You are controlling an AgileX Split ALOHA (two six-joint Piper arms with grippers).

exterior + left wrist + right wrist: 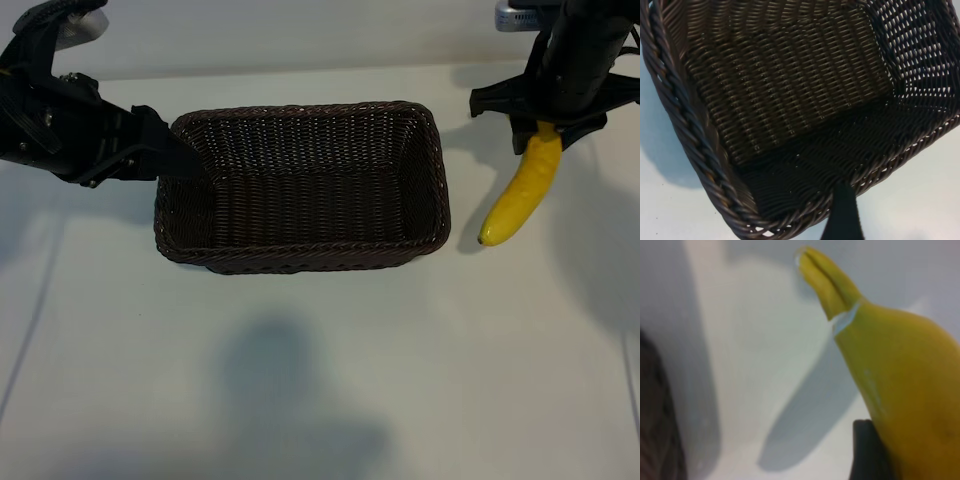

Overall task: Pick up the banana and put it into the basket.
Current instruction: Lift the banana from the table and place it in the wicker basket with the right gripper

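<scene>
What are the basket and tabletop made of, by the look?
Basket: dark brown woven wicker or a plastic imitation; plaited strands and braided rim show, with a slight sheen. Tabletop: smooth, matte white, probably laminate or painted board; it shows soft shadows and no grain.

Right gripper clamped, left gripper parted

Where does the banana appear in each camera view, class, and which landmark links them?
Exterior view: banana at right, hanging from the right gripper, beside the basket.
Left wrist view: not in it.
Right wrist view: fills the right side.
Shared landmark: the basket's woven rim.
</scene>
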